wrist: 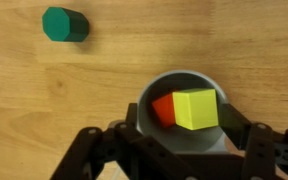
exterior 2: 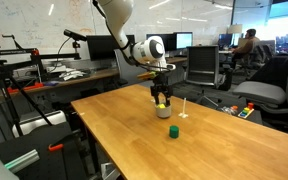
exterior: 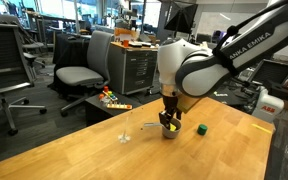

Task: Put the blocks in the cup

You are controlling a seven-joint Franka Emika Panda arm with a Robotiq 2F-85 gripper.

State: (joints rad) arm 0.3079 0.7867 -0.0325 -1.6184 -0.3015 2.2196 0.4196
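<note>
The cup (wrist: 184, 80), grey and round-mouthed in the wrist view, stands on the wooden worktop (wrist: 134, 40) well in from the edges, somewhat toward a far corner in both exterior views. Two blocks show inside its mouth: the red block (wrist: 162, 108) low against the wall, and the yellow block (wrist: 195, 108) partly covering it. Whether the yellow one rests on the red or is a little above it, I cannot tell. The green block (wrist: 64, 24) lies apart from the cup on bare wood, further toward the worktop's middle (exterior 2: 174, 131).

The pincer (exterior 2: 162, 95) hangs straight above the cup. Its dark fingers (wrist: 134, 125) are spread, one on each side of the cup's rim, wider than the yellow block and clamped on nothing. The white arm (exterior: 224, 60) reaches down to it from above.

A thin pale peg on a flat base (exterior: 125, 130) stands upright near the cup, on the side away from the green block.
</note>
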